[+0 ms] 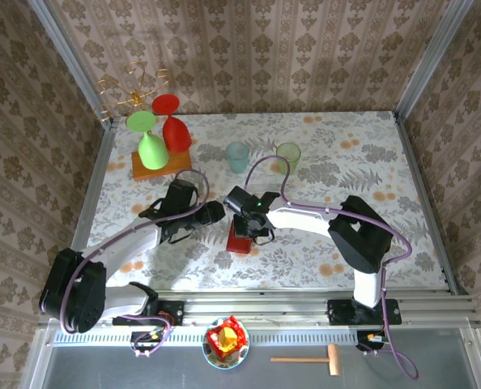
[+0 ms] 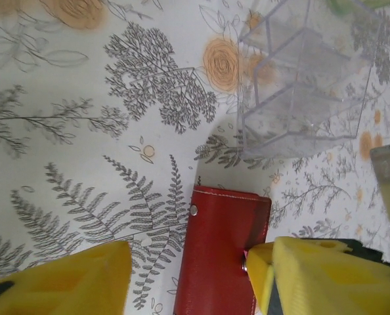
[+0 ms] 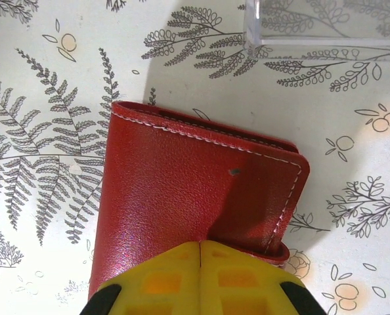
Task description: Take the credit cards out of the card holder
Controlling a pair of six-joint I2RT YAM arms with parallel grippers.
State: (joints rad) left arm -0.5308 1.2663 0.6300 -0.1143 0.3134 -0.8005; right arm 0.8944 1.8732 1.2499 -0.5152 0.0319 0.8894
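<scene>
Card holder [image 3: 195,190] is seen closed, flat on bench [image 3: 44,79], near clear plastic box [image 2: 300,85]. R end effector [image 3: 200,252] is fully closed, fingers met w/ no gap over holder's edge; nothing seen clamped. L end effector [image 2: 188,269] is held partly open above bench, left of holder; nothing gripped.

Arms [image 1: 301,217] are black-and-white, cables [image 1: 386,219] purple, pincer fingers [image 2: 57,279] yellow, perhaps plastic.

Both arms bend inward, wrists nearly meeting; the left end effector [image 2: 188,269] stands parted, the right end effector [image 3: 200,259] is pressed together.
</scene>
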